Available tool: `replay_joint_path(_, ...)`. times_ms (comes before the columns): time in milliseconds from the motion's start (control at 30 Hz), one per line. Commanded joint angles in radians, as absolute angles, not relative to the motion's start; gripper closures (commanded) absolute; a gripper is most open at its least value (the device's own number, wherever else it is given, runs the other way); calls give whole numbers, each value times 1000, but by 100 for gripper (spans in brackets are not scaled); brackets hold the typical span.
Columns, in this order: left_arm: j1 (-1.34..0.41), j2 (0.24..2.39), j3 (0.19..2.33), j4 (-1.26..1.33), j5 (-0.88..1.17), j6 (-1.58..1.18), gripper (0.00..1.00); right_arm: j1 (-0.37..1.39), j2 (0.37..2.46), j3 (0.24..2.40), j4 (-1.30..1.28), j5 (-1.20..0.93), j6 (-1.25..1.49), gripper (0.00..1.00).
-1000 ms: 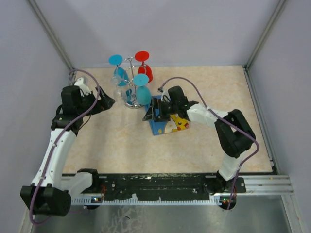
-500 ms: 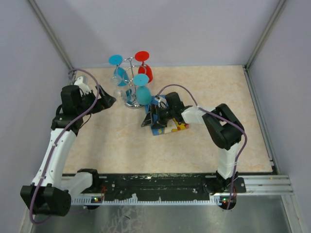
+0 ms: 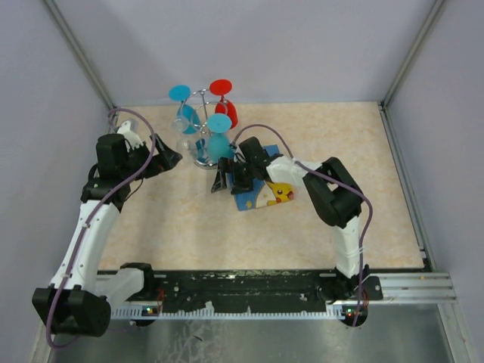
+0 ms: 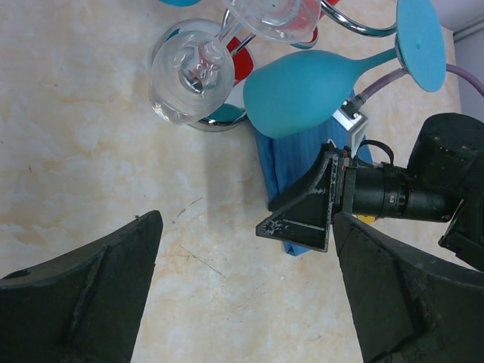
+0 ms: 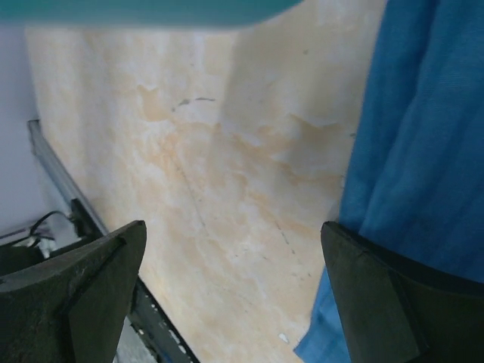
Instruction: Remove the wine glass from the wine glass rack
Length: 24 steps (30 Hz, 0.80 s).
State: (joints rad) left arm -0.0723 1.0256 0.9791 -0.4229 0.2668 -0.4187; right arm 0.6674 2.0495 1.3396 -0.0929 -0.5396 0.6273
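The silver wire rack (image 3: 201, 97) stands at the table's back left. Hanging upside down on it are a teal wine glass (image 3: 220, 141), a blue one (image 3: 181, 107), a red one (image 3: 224, 103) and a clear one (image 3: 184, 144). My right gripper (image 3: 222, 184) is open and empty, low over the table just in front of the teal glass, apart from it. In the right wrist view (image 5: 234, 302) the teal bowl (image 5: 151, 9) fills the top edge. My left gripper (image 3: 169, 157) is open and empty, left of the rack. Its wrist view (image 4: 246, 302) shows the teal glass (image 4: 299, 91), the clear glass (image 4: 193, 79) and the rack (image 4: 355, 27).
A blue cloth with a yellow cartoon print (image 3: 265, 195) lies on the table under my right wrist; it also shows in the right wrist view (image 5: 423, 151) and the left wrist view (image 4: 291, 162). Grey walls close the back and sides.
My right gripper has moved down to just in front of the teal glass. The left arm and the glasses have not moved.
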Motion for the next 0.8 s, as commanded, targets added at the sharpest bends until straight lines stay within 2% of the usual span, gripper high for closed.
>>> replay_joint_path(0,-75,1002,996,-424,273,-409,0,636,2051,1382,-328,-290,562,1)
replay_joint_path(233,-76,959,1016,-430,274,-402,0,359,1891,1161,-367,-240,542,1)
replay_joint_path(467,-75,988,1010,-436,292,-384,0,105,1787,1119,-464,-143,482,1)
replay_joint_path(567,-75,990,1011,-439,294,-379,0,84,1739,1132,-478,-133,450,1)
replay_joint_path(767,-75,986,996,-421,293,-394,0,196,1671,1177,-355,-358,451,1)
